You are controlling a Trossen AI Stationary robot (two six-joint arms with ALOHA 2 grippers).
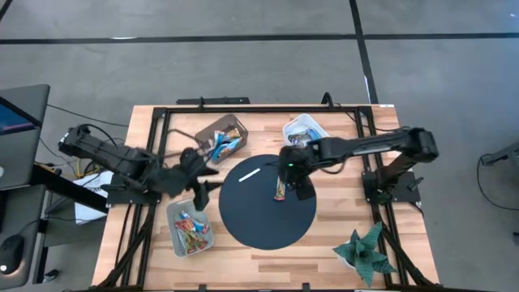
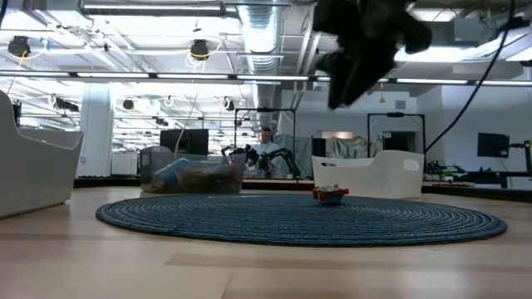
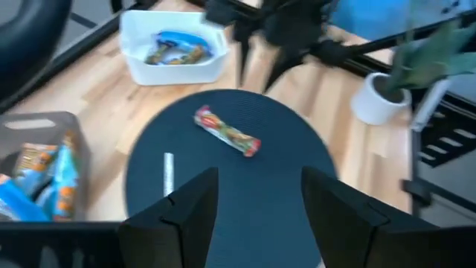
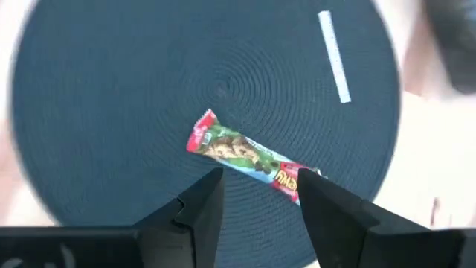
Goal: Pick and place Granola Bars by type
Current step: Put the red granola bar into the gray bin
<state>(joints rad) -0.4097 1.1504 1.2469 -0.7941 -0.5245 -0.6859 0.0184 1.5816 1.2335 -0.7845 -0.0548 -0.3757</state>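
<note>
Taking the round dark mat (image 1: 268, 223) at the middle of the worktop (image 1: 324, 251) as the landmark, the clear bin (image 1: 180, 212) just off its left edge already carries several red-wrapped bars (image 1: 191, 227), which suggests it serves as the drop for that type. The left gripper (image 1: 197, 188) hangs above the mat's left edge, near that bin, its fingers (image 3: 190, 212) spread with nothing between them, so it looks free for another pick. Behind the mat to the left, a grey bin (image 1: 212, 130) keeps the blue and orange bars (image 1: 225, 144) together. On the mat itself lie a thin white stick (image 1: 248, 173), not part of the sort, and a little right of centre the one loose granola bar (image 4: 249, 154) with red ends, flat and alone, presumably laid out there so either arm can reach it. The right gripper (image 1: 289, 180) hovers directly over that bar, spread and not touching it, seemingly lined up to straddle it. Behind the mat to the right, a white bin (image 1: 312, 124) collects another bar in a blue and brown wrapper (image 3: 177, 46). Well right of the mat stands a potted plant (image 1: 366, 253), out of the way.
</note>
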